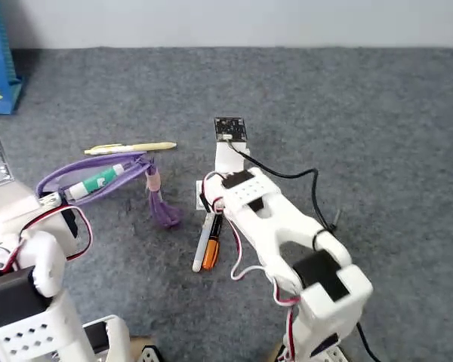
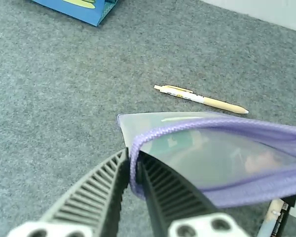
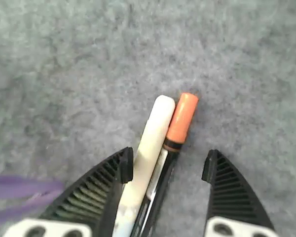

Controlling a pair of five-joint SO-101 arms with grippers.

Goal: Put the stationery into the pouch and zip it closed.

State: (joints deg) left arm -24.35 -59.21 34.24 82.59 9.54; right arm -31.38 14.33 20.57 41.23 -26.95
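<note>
A clear pouch with purple zipper trim [image 1: 98, 177] lies left of centre, with a green and white item inside. My left gripper [image 2: 133, 173] is shut on the pouch's [image 2: 212, 158] near end at the zipper edge. A yellow pen [image 1: 132, 148] lies on the carpet just beyond the pouch, and shows as the yellow pen [image 2: 202, 98] past the pouch. A white pen [image 3: 150, 143] and an orange-capped marker [image 3: 181, 121] lie side by side. My right gripper [image 3: 167, 168] is open and straddles both, low over them. In the high view the two markers [image 1: 208, 241] stick out under the right arm.
The pouch's purple strap [image 1: 162, 204] trails toward the markers. A blue box [image 1: 0, 68] stands at the far left edge. Grey carpet covers the table, with open room to the right and at the back.
</note>
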